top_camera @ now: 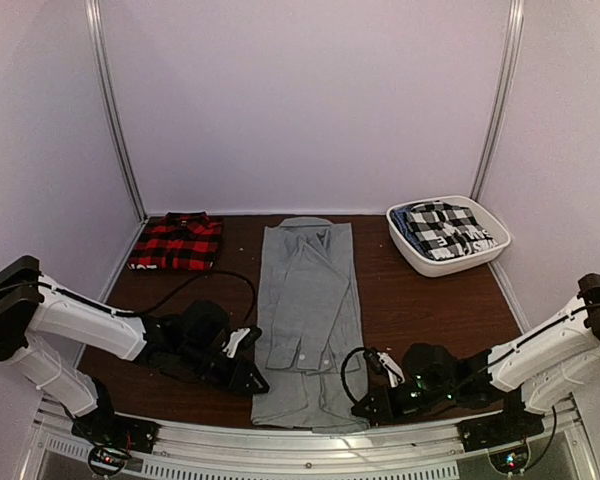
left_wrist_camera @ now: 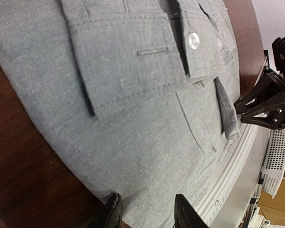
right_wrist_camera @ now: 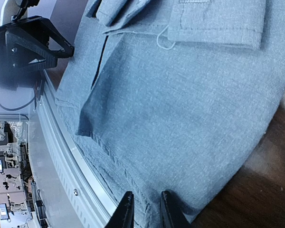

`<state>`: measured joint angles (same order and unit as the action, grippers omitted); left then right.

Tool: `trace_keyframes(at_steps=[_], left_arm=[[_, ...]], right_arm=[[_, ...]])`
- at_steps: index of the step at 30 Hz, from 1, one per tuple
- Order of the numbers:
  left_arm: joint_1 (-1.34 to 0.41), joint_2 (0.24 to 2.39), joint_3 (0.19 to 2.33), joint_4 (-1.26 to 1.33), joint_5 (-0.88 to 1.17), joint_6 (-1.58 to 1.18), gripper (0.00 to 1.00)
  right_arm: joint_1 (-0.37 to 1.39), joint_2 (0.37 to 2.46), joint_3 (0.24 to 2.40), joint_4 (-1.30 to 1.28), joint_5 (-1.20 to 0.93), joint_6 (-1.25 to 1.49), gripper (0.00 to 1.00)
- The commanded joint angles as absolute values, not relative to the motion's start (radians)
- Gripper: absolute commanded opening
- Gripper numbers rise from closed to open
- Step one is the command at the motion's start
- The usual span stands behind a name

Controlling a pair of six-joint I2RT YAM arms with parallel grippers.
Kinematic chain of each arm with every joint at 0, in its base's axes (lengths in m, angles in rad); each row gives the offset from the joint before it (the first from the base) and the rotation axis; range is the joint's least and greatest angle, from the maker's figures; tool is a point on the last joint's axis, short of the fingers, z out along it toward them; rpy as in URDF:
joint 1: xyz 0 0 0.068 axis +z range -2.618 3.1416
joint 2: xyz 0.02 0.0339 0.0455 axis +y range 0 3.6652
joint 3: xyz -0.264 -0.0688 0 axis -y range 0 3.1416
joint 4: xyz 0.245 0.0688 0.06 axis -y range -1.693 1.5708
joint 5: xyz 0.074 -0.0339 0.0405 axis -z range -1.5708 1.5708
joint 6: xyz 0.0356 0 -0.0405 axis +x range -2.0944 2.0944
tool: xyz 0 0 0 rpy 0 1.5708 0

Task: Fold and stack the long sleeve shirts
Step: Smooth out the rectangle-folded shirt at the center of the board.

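Grey shirt [top_camera: 308, 290] hem: right gripper [right_wrist_camera: 146, 199] pinches it narrowly, left gripper [left_wrist_camera: 147, 206] straddles it half-wide, grip unclear; lifting could drop that corner, skewing the fold

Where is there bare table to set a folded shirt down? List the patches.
Widest: the brown table between the grey shirt and the white basket. Narrower: the strip between the red plaid shirt and the grey one. Crowded: the near edge, where the left gripper and right gripper sit at the hem.
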<state>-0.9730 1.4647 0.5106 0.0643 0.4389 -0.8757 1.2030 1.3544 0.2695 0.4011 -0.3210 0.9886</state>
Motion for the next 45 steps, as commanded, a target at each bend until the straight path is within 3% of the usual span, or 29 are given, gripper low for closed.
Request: trace_keyframes(at_steps=[1, 8, 15, 36, 45], left_arm=[[-0.99, 1.434, 0.469, 0.127, 0.403, -0.913, 0.39], [-1.001, 1.412, 0.447, 0.109, 0.396, -0.926, 0.39], [-1.002, 1.35, 0.463, 0.053, 0.366, -0.922, 0.39], [-1.002, 1.31, 0.462, 0.005, 0.341, -0.94, 0.39], [-1.001, 1.292, 0.496, -0.067, 0.328, -0.925, 0.39]], right_arm=[[1.259, 1.367, 0.228, 0.49, -0.236, 1.064, 0.21], [1.292, 1.348, 0.225, 0.492, -0.194, 1.087, 0.21], [1.303, 1.268, 0.379, 0.266, -0.077, 0.98, 0.21], [1.316, 1.7, 0.622, 0.396, -0.214, 0.895, 0.18], [1.316, 1.531, 0.656, 0.183, -0.069, 0.834, 0.17]])
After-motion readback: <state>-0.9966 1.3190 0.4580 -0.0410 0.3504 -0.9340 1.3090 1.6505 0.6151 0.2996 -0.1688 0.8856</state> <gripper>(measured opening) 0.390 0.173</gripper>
